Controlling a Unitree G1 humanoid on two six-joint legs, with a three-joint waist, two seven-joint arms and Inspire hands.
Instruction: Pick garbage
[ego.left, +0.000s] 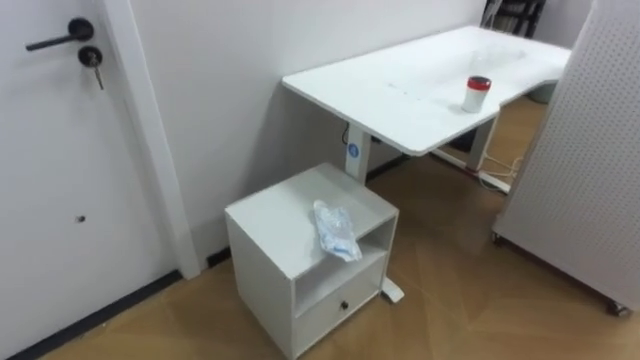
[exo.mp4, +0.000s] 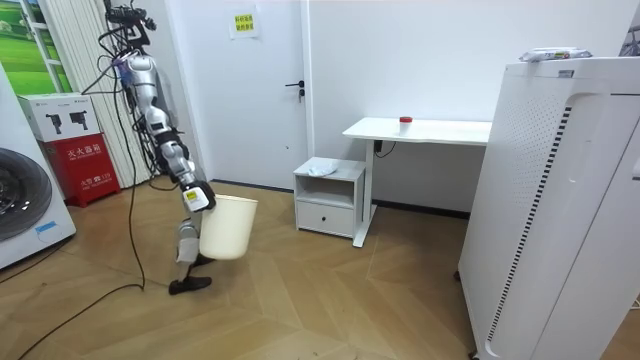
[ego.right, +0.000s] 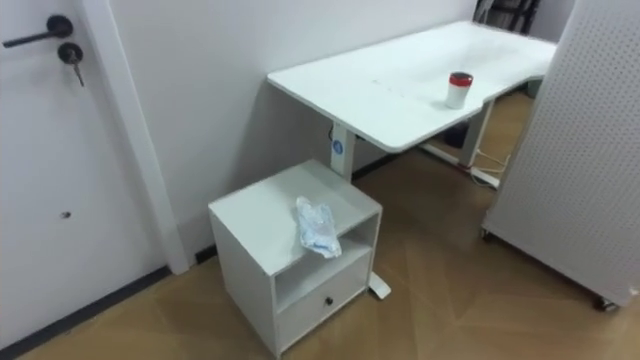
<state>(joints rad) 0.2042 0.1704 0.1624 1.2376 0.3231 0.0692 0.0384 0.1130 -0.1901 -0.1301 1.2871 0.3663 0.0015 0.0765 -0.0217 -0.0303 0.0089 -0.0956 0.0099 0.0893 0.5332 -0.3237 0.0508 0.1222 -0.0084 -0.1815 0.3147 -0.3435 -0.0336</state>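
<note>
While the bag (ego.left: 336, 231) lies on the cabinet (ego.left: 270, 215), well apart from the robot, the bin (exo.mp4: 228, 226) is carried at the right hand (exo.mp4: 196, 197); its fingers are nearly closed on it. If the bin is swung on approach, the cabinet could be struck, or the limp bag knocked off its front edge

Bright, even light falls from overhead. The glossy white desk top (ego.left: 400, 95) washes out to glare at its far end. Soft shade lies beneath it and inside the open shelf of the small white wooden cabinet (ego.left: 275, 215); the brown wooden floor (ego.left: 470, 300) carries a faint sheen.
</note>
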